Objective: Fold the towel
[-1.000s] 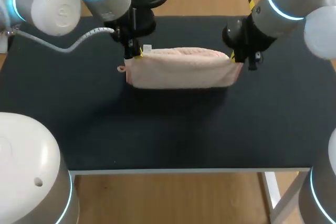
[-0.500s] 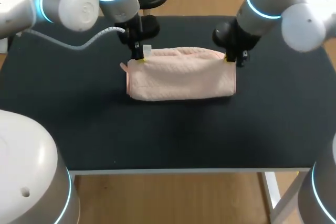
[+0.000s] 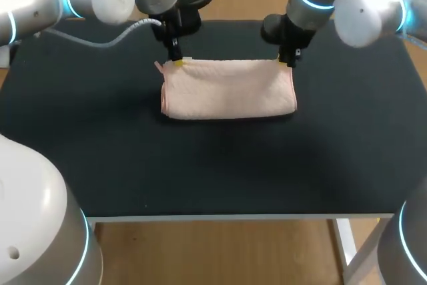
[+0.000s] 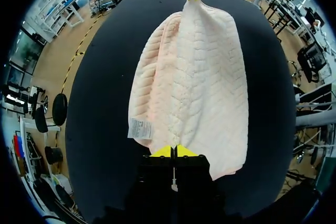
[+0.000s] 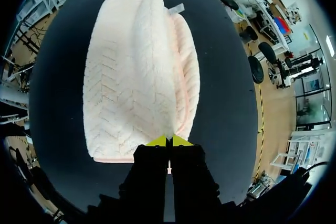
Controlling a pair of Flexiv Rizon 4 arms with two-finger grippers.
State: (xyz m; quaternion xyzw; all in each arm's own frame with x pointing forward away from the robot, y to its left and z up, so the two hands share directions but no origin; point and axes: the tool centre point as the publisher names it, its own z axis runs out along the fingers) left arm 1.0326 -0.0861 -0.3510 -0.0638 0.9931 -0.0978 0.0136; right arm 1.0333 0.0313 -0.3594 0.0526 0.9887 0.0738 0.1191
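Folded towel, corners in both jaws, underlayer likely hidden

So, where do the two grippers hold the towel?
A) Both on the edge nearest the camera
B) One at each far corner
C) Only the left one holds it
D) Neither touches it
B: in the head view the left gripper and the right gripper each pinch one far corner of the towel.
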